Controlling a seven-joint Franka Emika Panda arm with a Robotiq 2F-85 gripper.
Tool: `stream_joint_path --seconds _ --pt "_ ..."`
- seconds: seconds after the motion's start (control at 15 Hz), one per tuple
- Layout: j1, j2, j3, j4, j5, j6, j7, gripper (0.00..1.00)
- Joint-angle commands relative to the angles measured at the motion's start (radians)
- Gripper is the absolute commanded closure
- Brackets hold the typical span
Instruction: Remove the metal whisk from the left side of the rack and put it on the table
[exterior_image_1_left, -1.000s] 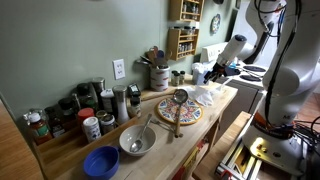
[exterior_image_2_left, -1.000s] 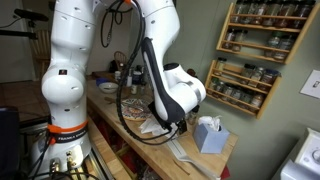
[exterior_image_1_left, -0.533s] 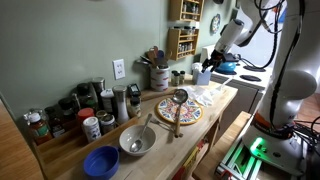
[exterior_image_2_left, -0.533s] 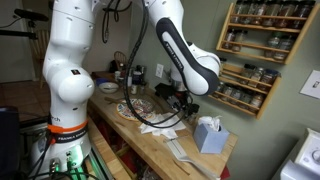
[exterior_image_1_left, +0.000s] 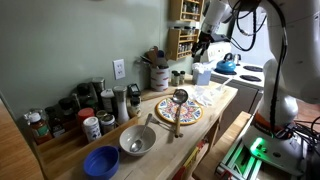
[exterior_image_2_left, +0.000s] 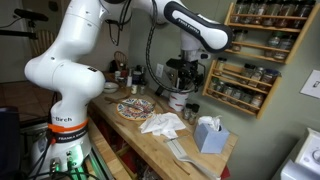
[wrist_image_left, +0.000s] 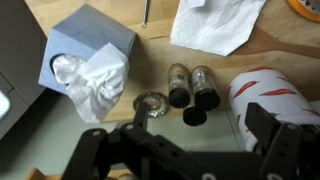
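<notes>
The brown wooden rack (exterior_image_1_left: 183, 36) with rows of little jars hangs on the wall above the table (exterior_image_1_left: 226, 99); it also shows in an exterior view (exterior_image_2_left: 243, 57). I cannot make out the metal whisk in any view. My gripper (exterior_image_1_left: 203, 43) is raised in the air just beside the rack, seen in front of it in an exterior view (exterior_image_2_left: 188, 76). In the wrist view the gripper (wrist_image_left: 200, 128) is open and empty, looking down on the table (wrist_image_left: 110, 15), a few small jars (wrist_image_left: 190, 86) and a chili-patterned crock (wrist_image_left: 268, 95).
A blue tissue box (wrist_image_left: 85, 58) and a white cloth (wrist_image_left: 215, 22) lie on the table below. A utensil crock (exterior_image_1_left: 158, 74), a patterned plate (exterior_image_1_left: 178, 111) with a ladle, a white bowl (exterior_image_1_left: 137, 140) and a blue bowl (exterior_image_1_left: 100, 161) stand along it. A kettle (exterior_image_1_left: 226, 65) sits on the stove.
The arm has risen from low over the table near the tissue box up to the height of the rack. The gripper has stayed empty.
</notes>
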Motion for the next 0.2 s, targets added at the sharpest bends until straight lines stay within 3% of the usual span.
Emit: stream_joint_path --seconds 0.0,0.13 --pt "0.026 0.026 -0.022 0.032 0.0 0.017 0.013 0.0" --pt "0.05 0.059 -0.044 0.054 0.0 0.023 0.024 0.0"
